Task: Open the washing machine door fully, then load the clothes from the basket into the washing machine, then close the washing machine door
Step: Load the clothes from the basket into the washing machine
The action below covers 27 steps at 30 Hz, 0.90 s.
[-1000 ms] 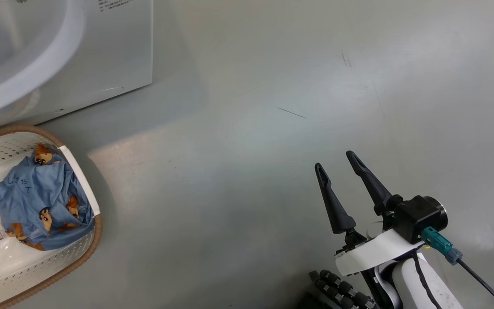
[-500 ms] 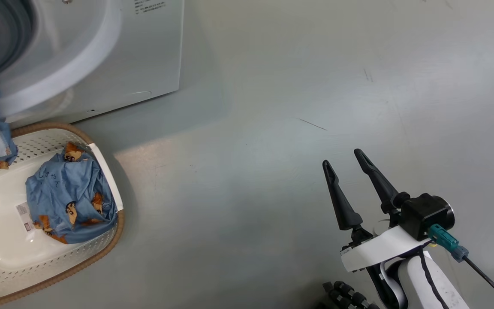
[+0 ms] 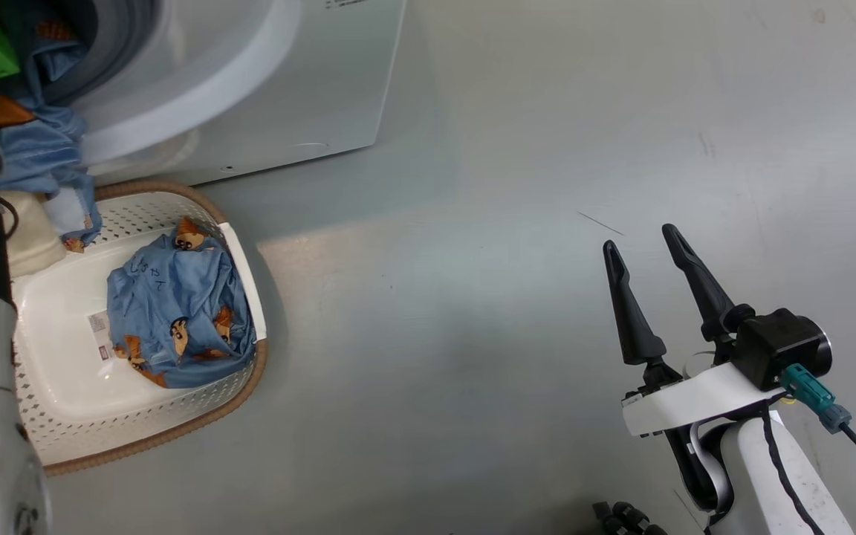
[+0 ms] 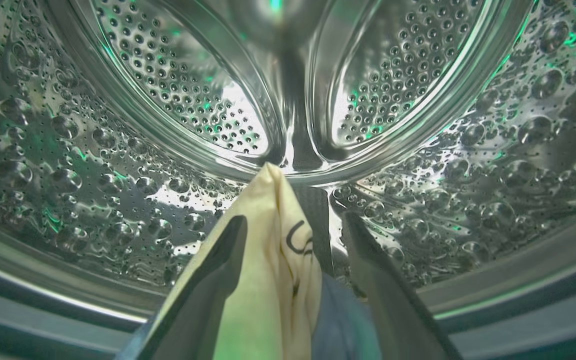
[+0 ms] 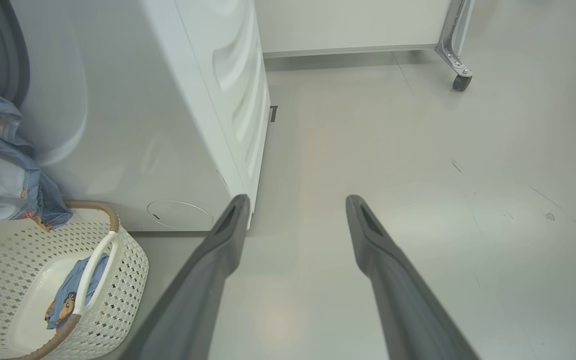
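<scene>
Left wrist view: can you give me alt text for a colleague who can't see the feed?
The left gripper is inside the washing machine's drum, its two dark fingers spread apart with a cream garment draped between them. A blue garment is bunched just below, at the bottom edge. Shiny perforated steel curves all around.

We are seeing a glossy pale grey floor, a thin dark scratch marking it, a white panel standing along its far edge, a metal leg on a small dark castor resting at that panel's right end.
</scene>
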{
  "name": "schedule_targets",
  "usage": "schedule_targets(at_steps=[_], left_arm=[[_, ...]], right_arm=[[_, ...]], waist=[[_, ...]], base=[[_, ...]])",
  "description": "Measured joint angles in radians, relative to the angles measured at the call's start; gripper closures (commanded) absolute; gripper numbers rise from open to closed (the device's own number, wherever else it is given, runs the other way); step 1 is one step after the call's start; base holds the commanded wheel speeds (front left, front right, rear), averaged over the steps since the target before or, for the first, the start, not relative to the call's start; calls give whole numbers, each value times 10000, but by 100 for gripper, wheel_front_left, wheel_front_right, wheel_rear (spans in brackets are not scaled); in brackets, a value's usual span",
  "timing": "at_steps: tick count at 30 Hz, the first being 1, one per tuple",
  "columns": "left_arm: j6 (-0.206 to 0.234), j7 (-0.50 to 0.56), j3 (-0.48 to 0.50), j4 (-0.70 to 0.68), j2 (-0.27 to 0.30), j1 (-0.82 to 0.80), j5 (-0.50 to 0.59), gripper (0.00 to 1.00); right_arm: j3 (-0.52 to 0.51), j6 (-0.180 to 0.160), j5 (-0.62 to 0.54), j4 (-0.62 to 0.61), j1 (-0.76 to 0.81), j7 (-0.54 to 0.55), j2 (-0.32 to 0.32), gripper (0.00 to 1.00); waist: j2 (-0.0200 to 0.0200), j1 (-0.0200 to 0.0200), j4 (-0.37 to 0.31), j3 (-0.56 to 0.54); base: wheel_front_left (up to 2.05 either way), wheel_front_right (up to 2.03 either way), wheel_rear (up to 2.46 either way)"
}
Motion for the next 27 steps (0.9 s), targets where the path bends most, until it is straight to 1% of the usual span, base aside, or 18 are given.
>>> schedule_targets(at_steps=[2,5,11,15,22,27], left_arm=[[-58,-253,-144,-236,-316,430,-71,0],[-100,-449,-224,-399,-562,914,-107,0],[-102,-880,-198,-897,-780,1819,-232,0],[-100,-1039,-171,-1235,-1030,2509,-347,0],[-121,-1237,-52,-1923,-1083,3684,-593,0],[-222,-1277,-50,-2403,-1404,4810,-708,0]], right_arm=[[-134,0,-61,0,-4,0,0,0],[-263,0,-119,0,-8,0,-4,0],[-443,0,-288,-2,-23,0,-10,0],[-493,2,-364,0,-24,0,-13,0],[-479,4,-453,29,-32,0,-23,0],[-506,4,-500,69,-33,0,-31,0]], waist=[[0,0,290,-14],[0,0,581,-42],[0,0,1111,-137],[0,0,1398,-209],[0,0,1631,-318],[0,0,1695,-384]], base=[[0,0,0],[0,0,0],[0,0,0],[0,0,0],[0,0,0],[0,0,0]])
